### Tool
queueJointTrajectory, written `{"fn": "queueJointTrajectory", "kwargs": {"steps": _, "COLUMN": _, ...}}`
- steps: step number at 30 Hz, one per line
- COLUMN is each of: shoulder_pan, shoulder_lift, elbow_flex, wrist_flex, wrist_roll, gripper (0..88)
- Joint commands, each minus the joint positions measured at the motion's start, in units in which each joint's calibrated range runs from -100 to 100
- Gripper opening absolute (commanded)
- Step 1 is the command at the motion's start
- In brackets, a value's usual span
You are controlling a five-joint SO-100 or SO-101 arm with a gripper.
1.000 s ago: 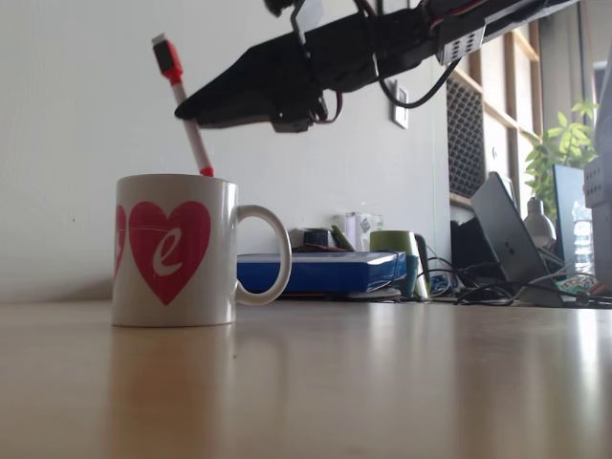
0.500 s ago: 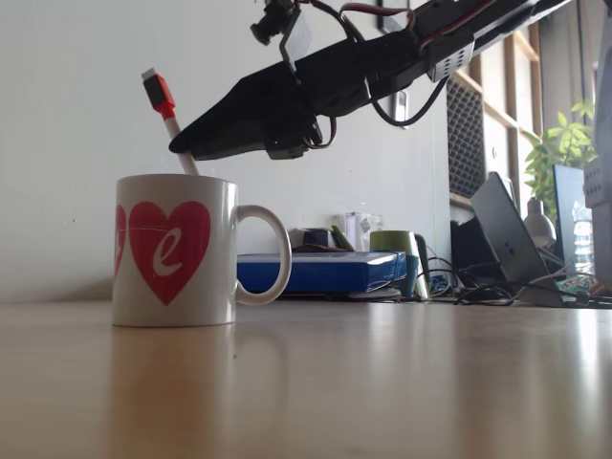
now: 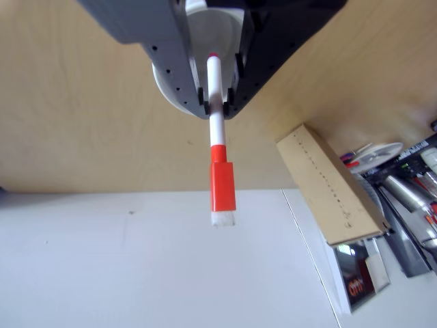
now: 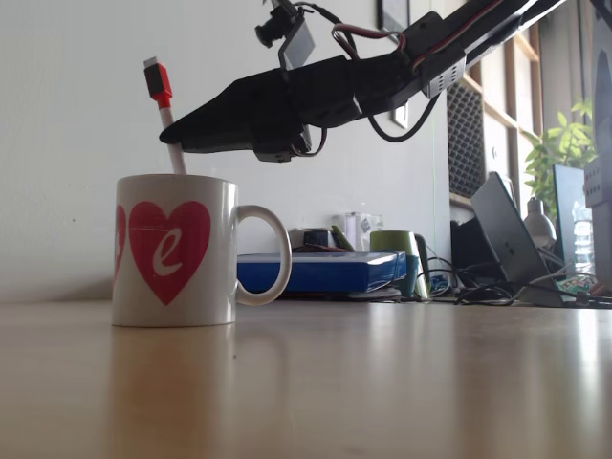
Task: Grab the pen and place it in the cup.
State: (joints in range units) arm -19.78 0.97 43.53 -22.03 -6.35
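Observation:
In the fixed view the white cup (image 4: 172, 251), with red hearts on its side and its handle to the right, stands on the wooden table. The pen (image 4: 168, 129) rises nearly upright out of it, red cap on top, lower end hidden below the rim. My gripper (image 4: 174, 142) reaches in from the right just above the rim and is shut on the pen's white barrel. In the other view the gripper (image 3: 216, 108) clamps the pen (image 3: 216, 133) between a grey and a black finger. The pen's red tip points into the cup's (image 3: 166, 89) opening.
Behind the cup in the fixed view lie a blue box (image 4: 316, 273), a green mug (image 4: 392, 249), a laptop (image 4: 507, 229), cables and a plant (image 4: 559, 143). The other view shows a cardboard box (image 3: 328, 184) and desk clutter at the right against the white wall.
The gripper has carried the pen left and down. Its tip, at the rim's right edge a second ago, is now inside the cup, and the pen stands more upright.

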Motion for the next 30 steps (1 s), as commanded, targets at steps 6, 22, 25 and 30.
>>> {"fn": "queueJointTrajectory", "kwargs": {"steps": 6, "shoulder_pan": 0.7, "shoulder_lift": -0.8, "elbow_flex": 8.9, "wrist_flex": -11.0, "wrist_roll": 0.2, "gripper": 1.0}}
{"fn": "queueJointTrajectory", "kwargs": {"steps": 22, "shoulder_pan": 0.5, "shoulder_lift": -0.9, "elbow_flex": 10.6, "wrist_flex": -11.5, "wrist_roll": 0.2, "gripper": 1.5}}
{"fn": "queueJointTrajectory", "kwargs": {"steps": 25, "shoulder_pan": 0.5, "shoulder_lift": -0.9, "elbow_flex": 10.6, "wrist_flex": -11.4, "wrist_roll": 0.2, "gripper": 1.5}}
{"fn": "queueJointTrajectory", "kwargs": {"steps": 30, "shoulder_pan": 0.3, "shoulder_lift": -0.9, "elbow_flex": 10.6, "wrist_flex": -11.3, "wrist_roll": 0.3, "gripper": 3.6}}
